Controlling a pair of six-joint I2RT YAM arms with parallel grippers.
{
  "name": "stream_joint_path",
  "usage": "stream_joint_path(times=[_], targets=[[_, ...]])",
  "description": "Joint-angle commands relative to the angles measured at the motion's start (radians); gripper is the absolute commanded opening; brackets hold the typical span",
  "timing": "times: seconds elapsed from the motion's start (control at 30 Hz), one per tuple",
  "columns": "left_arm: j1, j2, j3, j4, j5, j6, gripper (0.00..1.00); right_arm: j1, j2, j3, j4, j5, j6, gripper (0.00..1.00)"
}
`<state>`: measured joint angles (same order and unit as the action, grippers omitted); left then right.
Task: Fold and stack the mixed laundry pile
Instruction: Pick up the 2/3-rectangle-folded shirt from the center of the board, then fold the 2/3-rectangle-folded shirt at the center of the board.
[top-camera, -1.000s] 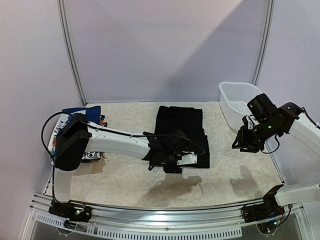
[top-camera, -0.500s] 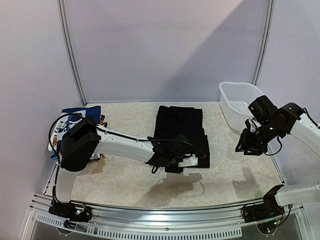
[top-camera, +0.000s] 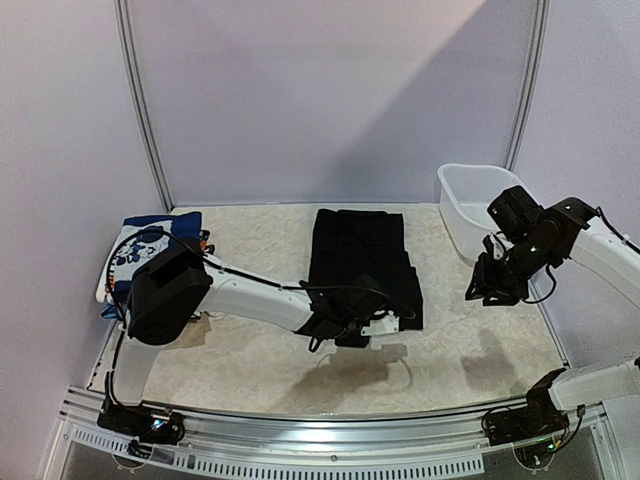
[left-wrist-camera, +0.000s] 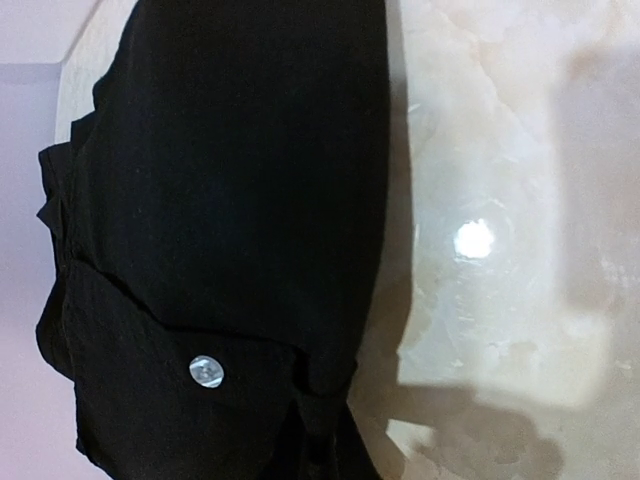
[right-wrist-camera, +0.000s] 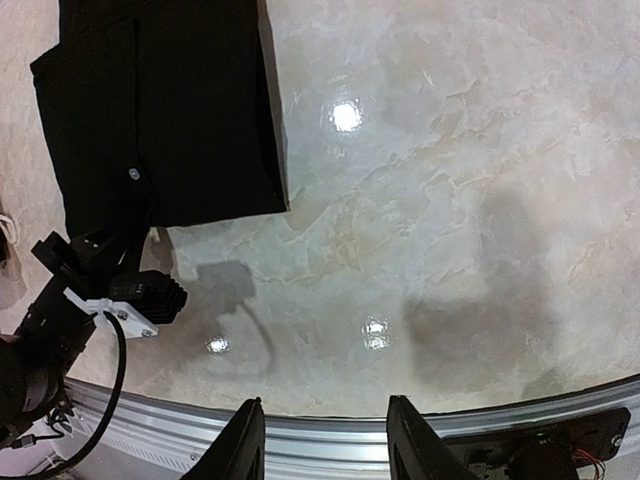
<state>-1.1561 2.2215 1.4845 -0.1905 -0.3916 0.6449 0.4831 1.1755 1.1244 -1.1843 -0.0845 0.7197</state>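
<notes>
We see left gripper (top-camera: 352, 328) closed tight, pinching near edge of black garment (top-camera: 360, 262); cloth bunches there in wrist view, fingers hidden. Right gripper (right-wrist-camera: 325, 445) jaws apart, empty, hovering over bare table (top-camera: 250, 365) beside tub (top-camera: 470, 205). Black garment lies flat at table centre. Cartoon-print piece (top-camera: 135, 258) and navy piece (top-camera: 168, 222) sit stacked far left. Marbled beige top, lilac walls (top-camera: 330, 100), metal rail (top-camera: 330, 425) at near edge.

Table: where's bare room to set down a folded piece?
Free: between black garment and white tub, beneath the right hand; far strip between garment and cartoon-print stack. Crowded: garment's near edge, where the left hand sits.
</notes>
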Motion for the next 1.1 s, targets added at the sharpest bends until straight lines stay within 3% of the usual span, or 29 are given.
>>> stream_joint_path(times=[0.0, 0.33, 0.63, 1.07], targets=[[-0.017, 0.015, -0.020, -0.001, -0.001, -0.030, 0.00, -0.005, 0.046, 0.054, 0.028, -0.006, -0.028, 0.42], [-0.042, -0.127, -0.048, -0.171, 0.074, -0.232, 0.00, -0.008, 0.189, 0.165, 0.100, -0.064, -0.099, 0.42], [-0.113, -0.283, -0.061, -0.368, 0.143, -0.360, 0.00, -0.010, 0.333, 0.179, 0.240, -0.261, -0.153, 0.39], [-0.257, -0.407, 0.066, -0.687, 0.156, -0.543, 0.00, 0.092, 0.512, 0.171, 0.322, -0.486, -0.286, 0.15]])
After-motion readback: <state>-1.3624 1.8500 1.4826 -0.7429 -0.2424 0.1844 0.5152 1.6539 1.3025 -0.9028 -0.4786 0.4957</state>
